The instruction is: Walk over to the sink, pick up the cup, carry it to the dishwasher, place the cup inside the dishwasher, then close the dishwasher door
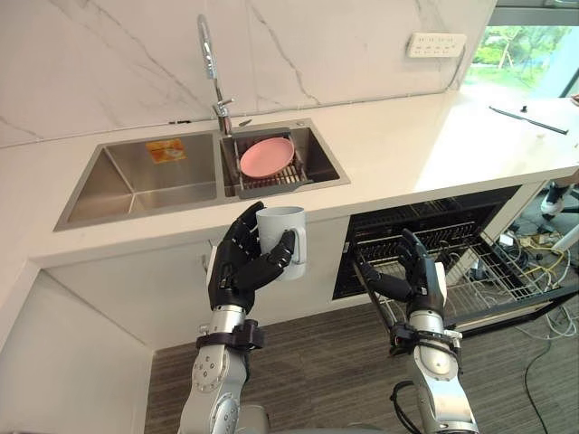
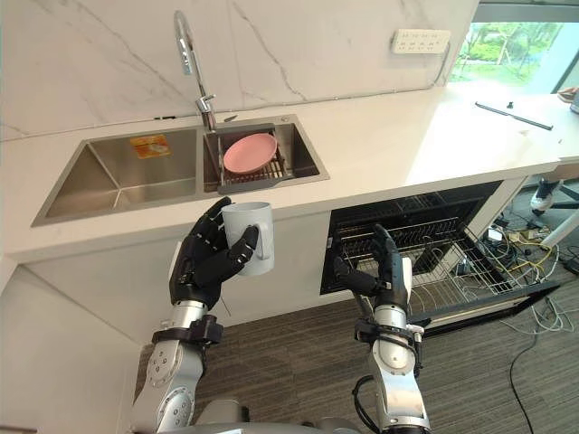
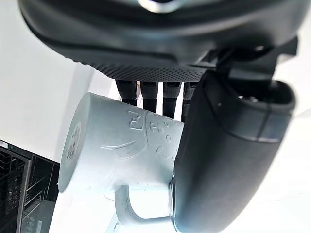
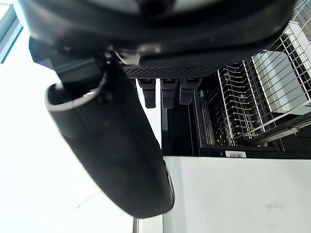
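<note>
1. One white cup [image 1: 282,237] is up in the air, just below the sink [image 1: 118,194]. The left hand [image 1: 237,262] has its fingers curled round it.
2. Picking up looks done.
3. The right hand [image 1: 418,276] holds nothing, with loose fingers, near the dishwasher [image 1: 425,226].
4. Left to do: carry the cup over, put it in the rack [image 1: 479,271], and shut the open door [image 1: 516,310].

Pale white cup [image 1: 289,222], pink plate [image 1: 267,155], silver sink [image 1: 109,185] with orange sticker [image 1: 166,150], white table [image 1: 407,149], grey-veined white marble wall [image 1: 109,63], black left hand [image 1: 233,267], grey-brown striped floor [image 1: 317,371]
</note>
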Available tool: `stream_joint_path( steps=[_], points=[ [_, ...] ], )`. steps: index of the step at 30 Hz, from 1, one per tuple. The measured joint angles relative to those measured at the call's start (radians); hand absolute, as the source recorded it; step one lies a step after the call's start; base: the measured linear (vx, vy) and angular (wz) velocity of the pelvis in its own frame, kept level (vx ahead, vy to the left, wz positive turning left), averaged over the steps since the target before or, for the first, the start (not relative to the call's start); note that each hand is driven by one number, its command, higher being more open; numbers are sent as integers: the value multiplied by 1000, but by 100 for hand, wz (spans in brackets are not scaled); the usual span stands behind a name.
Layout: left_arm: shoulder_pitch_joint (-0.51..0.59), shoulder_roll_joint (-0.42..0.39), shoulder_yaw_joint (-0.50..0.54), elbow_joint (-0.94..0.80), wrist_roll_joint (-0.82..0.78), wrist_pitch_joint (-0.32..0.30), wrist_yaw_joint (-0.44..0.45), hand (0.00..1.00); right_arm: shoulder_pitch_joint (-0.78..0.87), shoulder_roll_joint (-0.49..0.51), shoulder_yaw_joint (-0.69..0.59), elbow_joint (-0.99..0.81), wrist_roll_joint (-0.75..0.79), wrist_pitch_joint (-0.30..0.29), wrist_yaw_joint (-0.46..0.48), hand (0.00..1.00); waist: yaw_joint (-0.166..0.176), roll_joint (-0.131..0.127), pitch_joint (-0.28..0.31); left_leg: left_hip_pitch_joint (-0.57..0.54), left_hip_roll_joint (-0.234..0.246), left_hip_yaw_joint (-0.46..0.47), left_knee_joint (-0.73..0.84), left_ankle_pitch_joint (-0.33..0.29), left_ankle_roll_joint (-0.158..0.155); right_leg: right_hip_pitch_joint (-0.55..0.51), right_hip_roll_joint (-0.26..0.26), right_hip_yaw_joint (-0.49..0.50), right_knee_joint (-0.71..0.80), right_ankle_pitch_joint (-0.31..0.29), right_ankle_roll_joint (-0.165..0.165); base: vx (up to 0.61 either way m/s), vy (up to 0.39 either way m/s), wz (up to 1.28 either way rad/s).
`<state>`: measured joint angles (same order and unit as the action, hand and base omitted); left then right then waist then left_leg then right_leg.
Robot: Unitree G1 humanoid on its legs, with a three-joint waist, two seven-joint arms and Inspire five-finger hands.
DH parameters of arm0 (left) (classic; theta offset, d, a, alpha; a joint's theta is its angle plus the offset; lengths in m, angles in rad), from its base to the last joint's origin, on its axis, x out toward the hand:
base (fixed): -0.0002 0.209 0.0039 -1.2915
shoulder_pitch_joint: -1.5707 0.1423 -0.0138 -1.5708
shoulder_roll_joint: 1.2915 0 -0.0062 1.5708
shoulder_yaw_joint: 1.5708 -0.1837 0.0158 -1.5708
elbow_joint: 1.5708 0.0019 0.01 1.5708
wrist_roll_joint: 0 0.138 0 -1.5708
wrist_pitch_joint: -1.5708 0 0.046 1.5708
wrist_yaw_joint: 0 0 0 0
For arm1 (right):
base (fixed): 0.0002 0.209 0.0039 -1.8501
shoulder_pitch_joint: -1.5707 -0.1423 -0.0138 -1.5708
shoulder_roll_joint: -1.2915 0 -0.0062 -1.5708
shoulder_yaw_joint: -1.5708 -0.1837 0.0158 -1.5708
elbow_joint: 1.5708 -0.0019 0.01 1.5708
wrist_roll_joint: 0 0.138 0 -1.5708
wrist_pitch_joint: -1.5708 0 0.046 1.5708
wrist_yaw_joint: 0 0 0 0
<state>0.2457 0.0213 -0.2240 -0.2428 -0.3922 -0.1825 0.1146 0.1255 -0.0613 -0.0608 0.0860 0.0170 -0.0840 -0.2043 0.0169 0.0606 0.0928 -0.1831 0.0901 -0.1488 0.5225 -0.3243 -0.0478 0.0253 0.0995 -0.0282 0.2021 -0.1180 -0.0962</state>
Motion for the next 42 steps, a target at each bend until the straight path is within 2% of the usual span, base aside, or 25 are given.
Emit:
stream_joint_path(
  steps=[1,2,4,5,11,15,19,25,34,42],
  points=[
    [-2,4,0,3,0,0,1,30,-8,0,-3,28,0,0,0,90,-1,2,-1,19,-16,-37,-59,67,-10,5,1,24,-3,-3,10,181,188,-69],
    [-2,17,-3,9,1,0,3,30,1,9,-3,54,0,6,0,90,-3,-12,-7,52,-24,-22,-96,116,-15,16,-5,57,-5,-8,25,178,185,-64],
    [-6,22,-8,10,1,0,5,30,34,27,-8,49,0,9,1,90,-12,-35,-24,75,-40,17,-142,127,0,8,-30,90,-5,-15,46,162,192,-53],
    [-16,24,-15,10,2,0,8,30,40,28,-13,47,-1,9,1,90,-13,-38,-26,86,-47,46,-160,130,6,1,-41,118,-5,-17,60,107,171,-60],
    [-66,49,-8,10,48,0,16,30,32,26,-10,4,-2,9,14,90,-16,-43,-31,127,-57,178,-223,142,35,-28,-62,253,-34,13,115,23,142,-66],
    [-95,58,54,9,78,0,41,30,-3,23,-11,-13,1,9,35,90,-35,-46,-35,153,-57,252,-257,153,53,-23,-70,324,-91,64,139,-42,103,-55],
    [-129,77,106,10,79,-1,62,30,1,18,-10,-102,37,4,62,90,-44,-46,-35,187,-68,294,-285,163,69,0,-83,359,-139,97,149,-84,76,-30],
    [-174,94,140,54,102,-10,81,30,0,-1,34,-196,91,-26,101,90,-52,-44,-40,205,-72,336,-306,166,69,5,-91,396,-171,118,152,-47,43,-21],
    [-271,95,106,219,122,-6,85,30,-38,-44,163,-237,251,-52,143,90,-65,-43,-52,200,-71,351,-309,171,74,8,-89,423,-224,158,148,9,9,-9],
    [-313,96,39,263,163,2,104,30,-96,-55,266,-275,380,-62,169,90,-65,-43,-52,191,-71,351,-311,171,74,1,-90,426,-226,164,150,0,1,-1]
  ],
)
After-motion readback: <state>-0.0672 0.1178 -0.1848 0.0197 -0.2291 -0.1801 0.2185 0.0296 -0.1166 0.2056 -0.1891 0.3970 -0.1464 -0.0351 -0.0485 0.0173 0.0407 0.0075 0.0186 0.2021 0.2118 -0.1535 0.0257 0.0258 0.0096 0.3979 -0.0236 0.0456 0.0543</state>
